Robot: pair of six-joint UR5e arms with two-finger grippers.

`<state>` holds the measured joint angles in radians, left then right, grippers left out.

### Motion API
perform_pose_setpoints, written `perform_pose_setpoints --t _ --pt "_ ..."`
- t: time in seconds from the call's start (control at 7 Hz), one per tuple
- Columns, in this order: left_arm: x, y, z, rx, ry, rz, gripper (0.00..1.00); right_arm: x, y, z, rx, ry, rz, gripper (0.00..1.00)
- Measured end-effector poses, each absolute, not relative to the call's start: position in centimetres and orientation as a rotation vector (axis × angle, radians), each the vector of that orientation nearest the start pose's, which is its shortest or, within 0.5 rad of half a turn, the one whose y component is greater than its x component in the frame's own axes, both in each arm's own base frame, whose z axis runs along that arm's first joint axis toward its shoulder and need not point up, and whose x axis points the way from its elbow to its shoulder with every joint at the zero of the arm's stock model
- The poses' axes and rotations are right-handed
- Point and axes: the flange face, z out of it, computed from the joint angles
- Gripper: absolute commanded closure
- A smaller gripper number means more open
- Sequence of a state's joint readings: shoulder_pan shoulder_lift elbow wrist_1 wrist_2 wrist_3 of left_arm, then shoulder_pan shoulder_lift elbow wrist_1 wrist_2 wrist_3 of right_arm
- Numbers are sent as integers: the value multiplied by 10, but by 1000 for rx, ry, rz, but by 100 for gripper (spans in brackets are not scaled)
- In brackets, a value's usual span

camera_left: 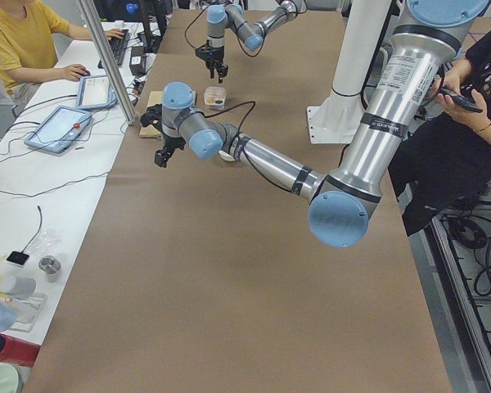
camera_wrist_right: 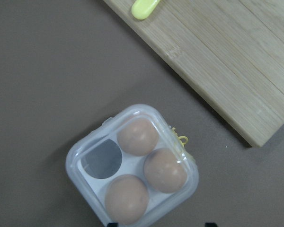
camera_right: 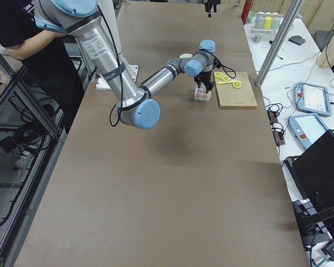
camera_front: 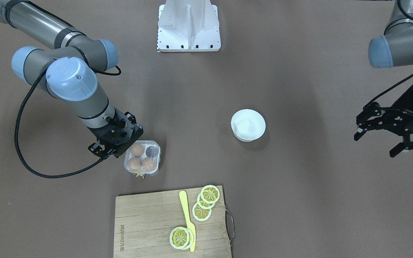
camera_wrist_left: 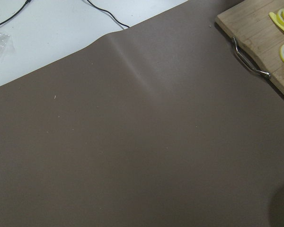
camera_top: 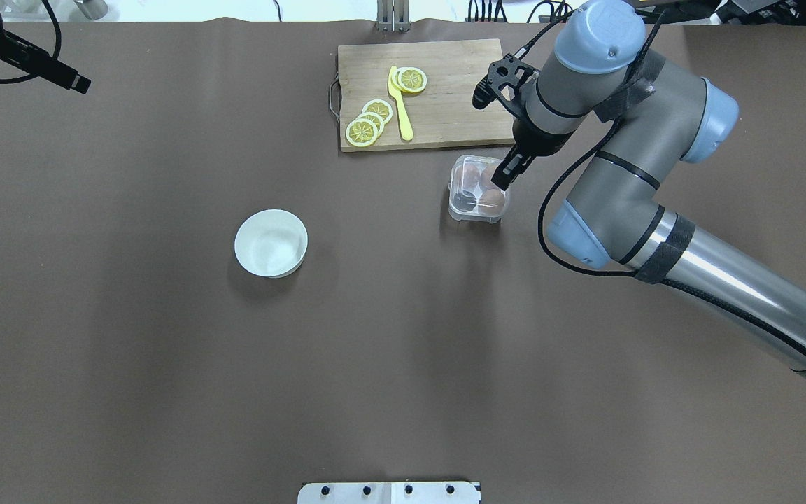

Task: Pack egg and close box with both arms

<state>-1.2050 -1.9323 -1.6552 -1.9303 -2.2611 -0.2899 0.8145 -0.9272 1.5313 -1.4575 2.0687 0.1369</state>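
Right gripper [camera_top: 494, 138] hangs half open over the box [camera_front: 142, 157] with three eggs [camera_wrist_right: 137, 137] inside, left gripper [camera_front: 375, 144] way off, open-fingered and empty too.

Tan-brown eggs [camera_wrist_right: 137, 136], clear box [camera_wrist_right: 75, 163], white bowl [camera_front: 233, 124], yellow lemon slices [camera_front: 210, 194].

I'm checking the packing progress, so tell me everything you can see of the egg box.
The box is small, square with rounded corners, of clear plastic, with four cells. Three hold brown eggs; the fourth is empty. Some yellow string sits at one edge. It stands on the table, near the wooden board but apart from it. The right gripper hangs open over one side; whether it touches, or whether the lid is shut, cannot be told.
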Motion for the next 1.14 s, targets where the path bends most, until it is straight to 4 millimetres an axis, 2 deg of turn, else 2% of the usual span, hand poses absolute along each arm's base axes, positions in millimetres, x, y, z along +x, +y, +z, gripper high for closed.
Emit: perform_pose_setpoints --t 0.14,0.29,0.57,0.71,1.0,1.14 --pt "154 -609 378 481 856 325 1 -402 -583 290 439 -744 -729 0" --pt "139 -601 393 429 842 293 1 -362 -593 314 428 -730 -676 0" --pt "97 -582 443 349 816 236 1 -262 -622 363 392 -721 -534 0" --pt "76 -577 467 317 802 205 1 -222 -632 376 382 -715 -476 0" --pt "32 -579 512 269 792 186 1 -162 -646 395 332 -690 -373 0" --pt "13 -580 530 255 791 182 1 -133 -648 411 293 -674 -319 0"
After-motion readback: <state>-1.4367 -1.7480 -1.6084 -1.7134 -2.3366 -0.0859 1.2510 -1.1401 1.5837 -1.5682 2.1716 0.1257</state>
